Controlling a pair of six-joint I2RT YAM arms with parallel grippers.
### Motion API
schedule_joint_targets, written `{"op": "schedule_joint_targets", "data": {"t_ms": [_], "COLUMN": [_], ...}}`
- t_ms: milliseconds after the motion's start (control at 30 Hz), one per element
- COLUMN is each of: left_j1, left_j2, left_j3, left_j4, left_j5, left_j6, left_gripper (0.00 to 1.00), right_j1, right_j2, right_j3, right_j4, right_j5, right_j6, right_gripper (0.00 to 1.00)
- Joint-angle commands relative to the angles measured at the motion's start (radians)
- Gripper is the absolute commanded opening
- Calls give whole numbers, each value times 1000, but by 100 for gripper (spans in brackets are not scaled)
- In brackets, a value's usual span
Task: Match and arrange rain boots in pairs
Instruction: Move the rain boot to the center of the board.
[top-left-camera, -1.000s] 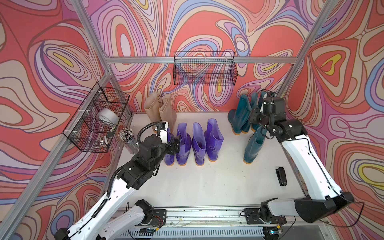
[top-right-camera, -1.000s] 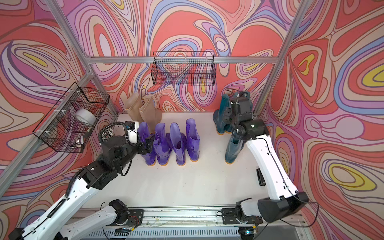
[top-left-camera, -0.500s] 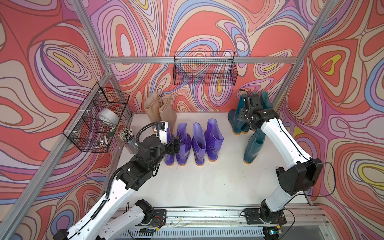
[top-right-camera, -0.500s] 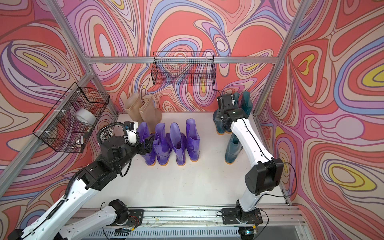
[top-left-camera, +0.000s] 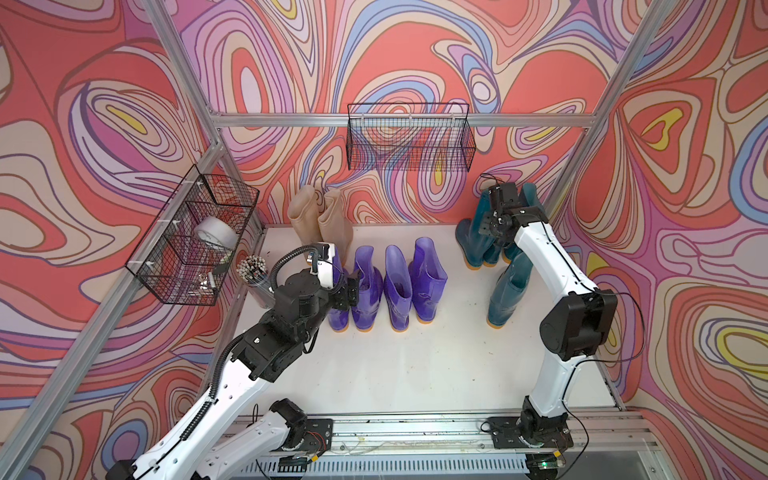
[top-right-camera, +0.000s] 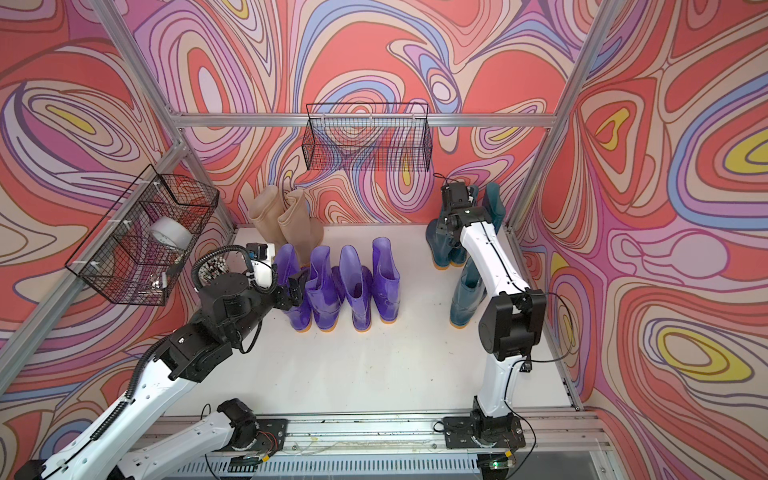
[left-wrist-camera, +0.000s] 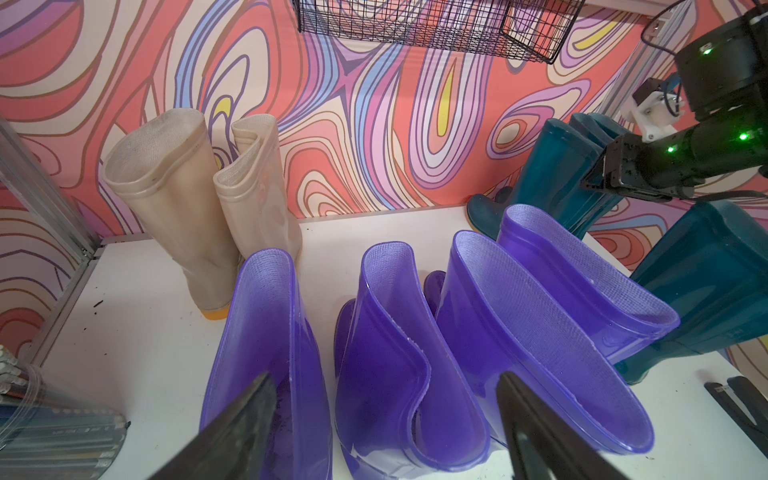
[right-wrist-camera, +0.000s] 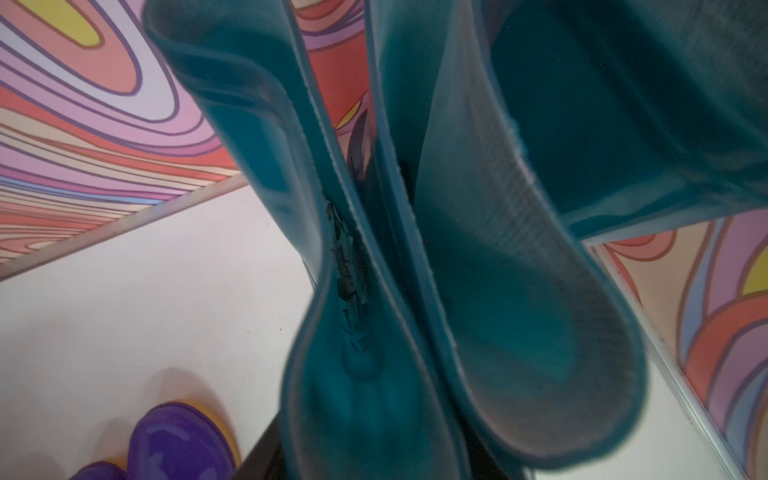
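Pairing the teal boots (top-left-camera: 473, 245) at upper right in a top view, the right claw (top-left-camera: 490, 226), whose grip I cannot tell, next needs one rim pinched firmly, while the left claw (left-wrist-camera: 385, 380) stands wide.

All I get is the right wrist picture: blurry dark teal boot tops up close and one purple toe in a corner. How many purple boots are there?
Observer: Four translucent purple rubber boots stand upright in one row.
Operator: Any other colours around?
Observer: Two tall beige rubber boots stand side by side behind that row.
Operator: And the other arm?
Observer: The left gripper hangs open at the row's end nearest the beige pair.
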Motion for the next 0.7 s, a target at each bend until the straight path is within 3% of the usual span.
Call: {"op": "schedule_joint_targets", "data": {"t_ms": [0, 100, 167, 433, 667], "left_j1": [7, 7, 7, 8, 7], "left_j2": [-7, -6, -3, -2, -6], "left_j3": [-11, -11, -11, -11, -11], "left_j4": [26, 26, 26, 26, 27], "left_j5": [-17, -21, -23, -26, -22], "left_j6": [7, 7, 9, 10, 7], "left_gripper": [85, 85, 85, 85, 85], "right_j1": [4, 4, 4, 79, 158], "right_j2": [-4, -25, -44, -137, -306], "right_j3": [34, 21, 8, -35, -242], "right_j4": [22, 46, 62, 66, 101], "right_j5": [-44, -60, -80, -139, -139], "right_j6": [-19, -18, -18, -14, 30], "right_gripper": [27, 7, 0, 0, 0]}}
